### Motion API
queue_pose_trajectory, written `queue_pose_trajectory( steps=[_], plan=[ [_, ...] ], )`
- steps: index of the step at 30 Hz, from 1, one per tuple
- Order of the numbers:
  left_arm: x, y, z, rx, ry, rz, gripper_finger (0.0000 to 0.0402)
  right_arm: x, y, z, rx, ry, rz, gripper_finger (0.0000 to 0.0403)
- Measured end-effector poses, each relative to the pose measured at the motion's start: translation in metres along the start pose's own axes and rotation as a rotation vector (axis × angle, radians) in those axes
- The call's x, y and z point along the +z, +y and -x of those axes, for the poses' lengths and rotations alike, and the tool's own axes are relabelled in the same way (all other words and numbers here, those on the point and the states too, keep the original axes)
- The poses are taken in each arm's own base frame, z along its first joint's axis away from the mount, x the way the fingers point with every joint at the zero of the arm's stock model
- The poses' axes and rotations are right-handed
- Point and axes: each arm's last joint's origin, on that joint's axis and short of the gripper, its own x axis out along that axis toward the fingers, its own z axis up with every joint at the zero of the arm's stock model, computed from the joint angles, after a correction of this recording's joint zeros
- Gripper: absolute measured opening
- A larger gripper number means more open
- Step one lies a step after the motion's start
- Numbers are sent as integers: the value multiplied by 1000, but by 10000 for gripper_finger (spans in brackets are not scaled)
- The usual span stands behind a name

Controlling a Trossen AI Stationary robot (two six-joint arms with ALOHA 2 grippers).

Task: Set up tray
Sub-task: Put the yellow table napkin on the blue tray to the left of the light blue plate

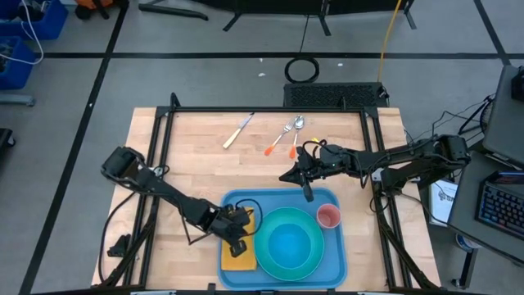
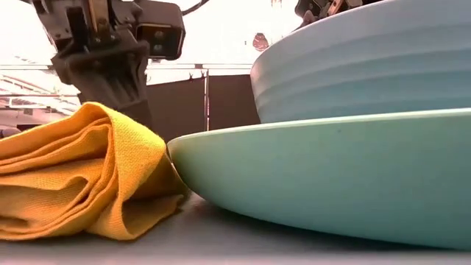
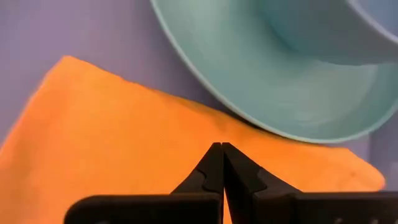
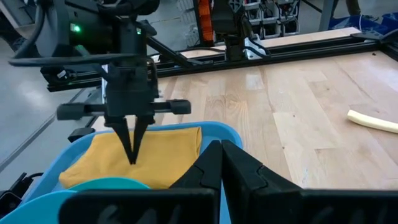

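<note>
On the wooden desk (image 1: 196, 156), the left gripper (image 4: 132, 148) – fingers pressed together, holding nothing – points down over a yellow napkin (image 1: 239, 250) at the left end of the blue tray (image 1: 332, 264), beside a turquoise plate (image 1: 288, 242). The right gripper (image 1: 308, 195), likewise closed and empty, hovers over the tray's far rim near a pink cup (image 1: 328, 216).

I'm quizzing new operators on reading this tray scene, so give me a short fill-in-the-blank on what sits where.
1. The yellow-orange napkin lies on the blue tray, on the side of the ____ arm.
2. A bowl sits in the turquoise plate, and beside them on the tray stands a pink ____.
3. The left tool hangs over the napkin with its fingers ____.
4. The knife, fork and spoon lie on the wooden ____.

Missing words: left; cup; shut; table
</note>
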Motion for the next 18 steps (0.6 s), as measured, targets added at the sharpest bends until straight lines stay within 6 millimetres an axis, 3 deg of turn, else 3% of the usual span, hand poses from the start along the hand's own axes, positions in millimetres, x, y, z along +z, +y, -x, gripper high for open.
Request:
queue_pose_trajectory(
  steps=[4,18],
  plan=[
    [-4,-3,1,-33,36,23,0,0,0,0,0,1,0,0],
    [-9,7,2,130,18,78,0,0,0,0,0,0,7,0]
  ],
)
